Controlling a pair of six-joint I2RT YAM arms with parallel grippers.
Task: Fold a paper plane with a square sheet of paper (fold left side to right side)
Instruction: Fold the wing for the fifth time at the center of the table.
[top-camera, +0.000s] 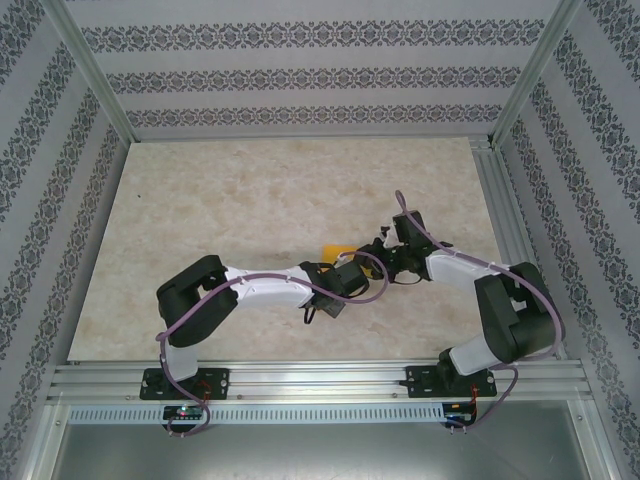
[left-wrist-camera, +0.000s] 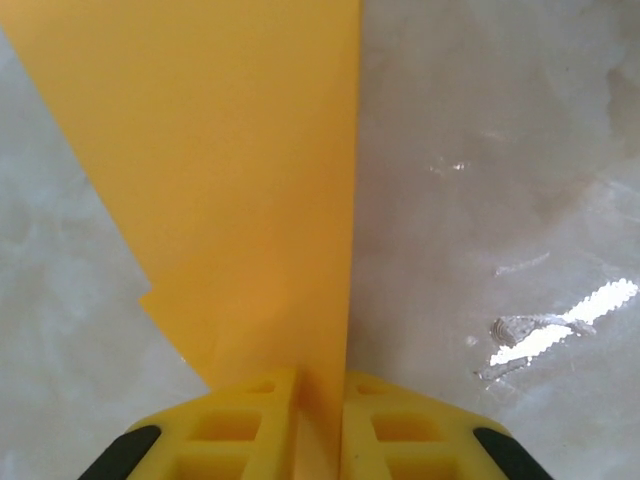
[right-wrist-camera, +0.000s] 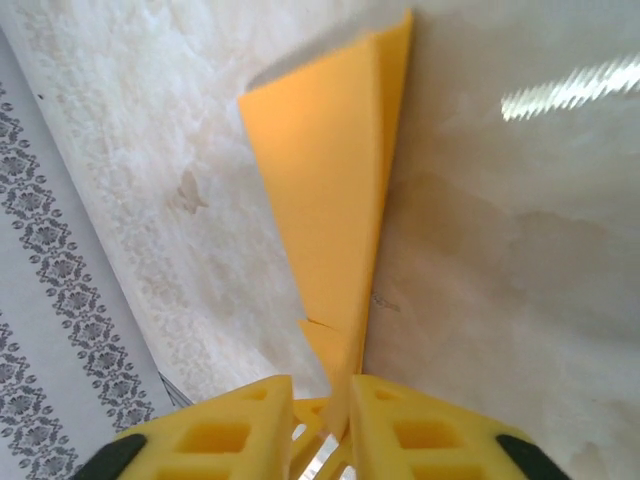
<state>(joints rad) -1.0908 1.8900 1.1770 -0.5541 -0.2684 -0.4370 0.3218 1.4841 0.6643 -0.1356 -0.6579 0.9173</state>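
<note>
No legible text, label, brand, number or sign in any view.

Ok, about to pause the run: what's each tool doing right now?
Left tool: closing on the folded paper.
Right tool: around the folded paper's edge; whether it grips cannot be told.

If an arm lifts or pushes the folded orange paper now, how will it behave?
Probably very light and floppy: the folded paper shows thin separate layers at its tip. Its creases likely stiffen it somewhat lengthwise. If pushed, it may slide easily, since the table looks smooth and glossy.
</note>
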